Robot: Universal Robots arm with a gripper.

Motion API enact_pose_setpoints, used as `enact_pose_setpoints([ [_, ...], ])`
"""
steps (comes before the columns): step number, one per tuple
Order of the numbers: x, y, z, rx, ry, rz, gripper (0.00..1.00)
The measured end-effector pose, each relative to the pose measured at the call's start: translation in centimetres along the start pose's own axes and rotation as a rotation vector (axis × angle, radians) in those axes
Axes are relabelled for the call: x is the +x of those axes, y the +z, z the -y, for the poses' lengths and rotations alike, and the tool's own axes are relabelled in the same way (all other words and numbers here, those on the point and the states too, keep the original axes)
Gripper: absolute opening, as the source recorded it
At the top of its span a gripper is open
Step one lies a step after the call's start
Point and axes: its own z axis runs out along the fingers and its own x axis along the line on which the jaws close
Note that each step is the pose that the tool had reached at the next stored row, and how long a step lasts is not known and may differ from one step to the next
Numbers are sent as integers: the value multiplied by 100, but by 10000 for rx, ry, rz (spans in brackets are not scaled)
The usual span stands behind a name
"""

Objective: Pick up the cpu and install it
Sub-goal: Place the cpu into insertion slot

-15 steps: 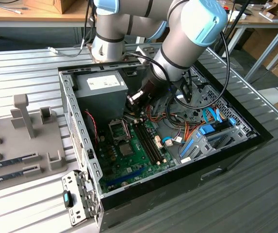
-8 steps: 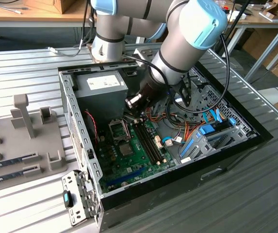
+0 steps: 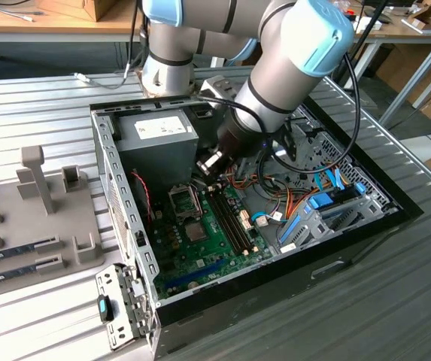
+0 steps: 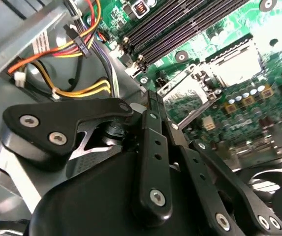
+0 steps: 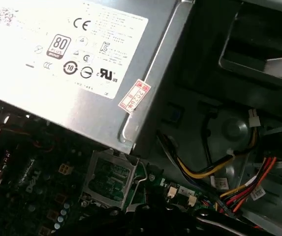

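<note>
We see the gripper low inside the open case, just above the board and beside the power supply. In the second wrist view its linkage looks drawn together; it is shut and does not grip the cpu. The socket appears open in the second wrist view, its frame raised. We judge the install not yet done; we cannot make out the cpu itself.
</note>
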Motion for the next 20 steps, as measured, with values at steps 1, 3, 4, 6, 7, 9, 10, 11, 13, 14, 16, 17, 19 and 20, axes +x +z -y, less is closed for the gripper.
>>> enact_pose_setpoints([
  [1, 0, 3, 1, 19, -286, -64, 11],
  [3, -1, 4, 1, 27, -800, -168, 11],
  [4, -1, 4, 2, 16, -991, -199, 11],
  [6, -2, 4, 2, -20, -1354, -251, 11],
  [7, -3, 4, 2, -35, -1491, -270, 11],
  [9, -10, 3, 5, -118, -1883, -301, 11],
  [10, -18, 2, 9, -163, -1999, -299, 11],
  [11, -65, -6, 28, -301, -2229, -275, 11],
  [13, -85, -2, 37, -373, -2717, -345, 11],
  [14, -86, 5, 37, -363, -2890, -390, 11],
  [16, -100, 45, 38, -347, -3161, -459, 11],
  [17, -112, 65, 27, -342, -3233, -478, 11],
  [19, -118, 80, 21, -597, -3297, -321, 11],
  [20, -119, 81, 21, -867, -3355, -152, 11],
])
